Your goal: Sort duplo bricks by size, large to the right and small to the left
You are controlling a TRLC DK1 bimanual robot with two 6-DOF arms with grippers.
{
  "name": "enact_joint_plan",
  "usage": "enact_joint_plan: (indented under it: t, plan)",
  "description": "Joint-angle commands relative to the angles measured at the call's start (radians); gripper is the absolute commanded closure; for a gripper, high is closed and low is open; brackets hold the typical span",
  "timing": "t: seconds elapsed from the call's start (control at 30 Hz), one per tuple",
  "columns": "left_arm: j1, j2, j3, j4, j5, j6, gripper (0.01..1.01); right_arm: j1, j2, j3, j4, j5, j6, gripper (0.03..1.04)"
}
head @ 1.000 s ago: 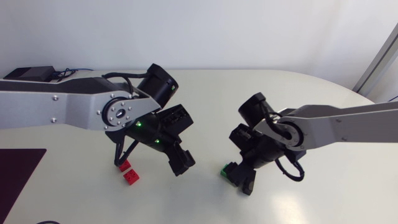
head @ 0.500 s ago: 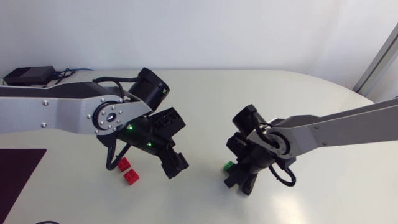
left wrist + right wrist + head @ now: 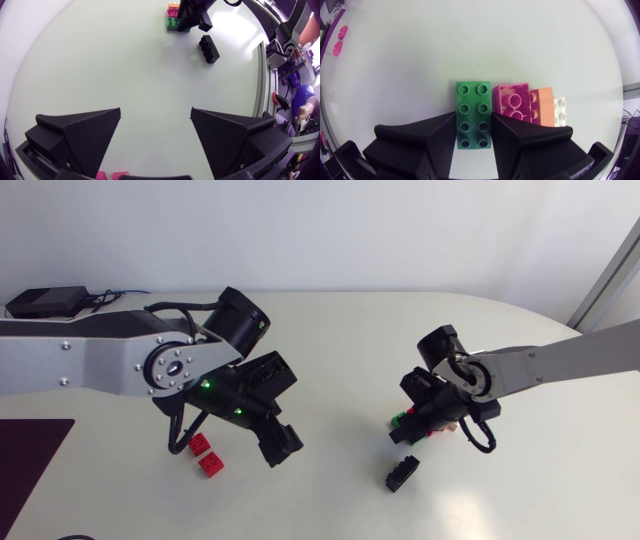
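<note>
Holding green brick: right gripper [image 3: 473, 116] pinched the green brick [image 3: 473, 100] by its 2 long sides, probably to line it up with the large pile on the right.
Row beside it: pink brick [image 3: 511, 99], orange brick [image 3: 542, 102] and white brick [image 3: 559, 109] stood side by side, the pink one touching or almost touching the green. I judged this to be the sorted large group.
Black brick [image 3: 400, 473]: lay alone on the table [image 3: 350, 330], near the row but apart from it. It looked large, so it was likely yet to be gathered.
Left gripper [image 3: 156, 108]: fingers were spread wide with nothing between them, above the table just beside the small bricks. It seemed idle.
Small bricks [image 3: 211, 464]: 2 lay close together at the left, well apart from the row, where small ones belong.
Hidden: from above, the right gripper covered most of the row. Whether the green brick rested on the table or hung just off it could not be told. The white brick's near end was cut off behind a finger.
</note>
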Motion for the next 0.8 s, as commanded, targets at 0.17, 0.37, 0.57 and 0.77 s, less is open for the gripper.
enact_joint_plan:
  t: [0.17, 0.37, 0.57, 0.77]
  plan:
    - [-0.011, -0.038, -0.016, -0.005, 0.005, -0.011, 0.054, -0.055, 0.036, 0.019, 0.019, -0.023, -0.038, 0.45]
    - [0.007, -0.072, -0.018, -0.006, 0.005, -0.012, 0.052, 0.000, -0.161, -0.032, -0.050, -0.053, -0.018, 0.06]
    - [0.018, -0.116, -0.039, -0.009, 0.005, -0.014, 0.052, 0.112, -0.325, -0.101, -0.151, -0.070, -0.008, 0.06]
    - [0.018, -0.145, -0.069, -0.009, 0.005, -0.016, 0.052, 0.191, -0.352, -0.204, -0.151, -0.072, 0.004, 0.06]
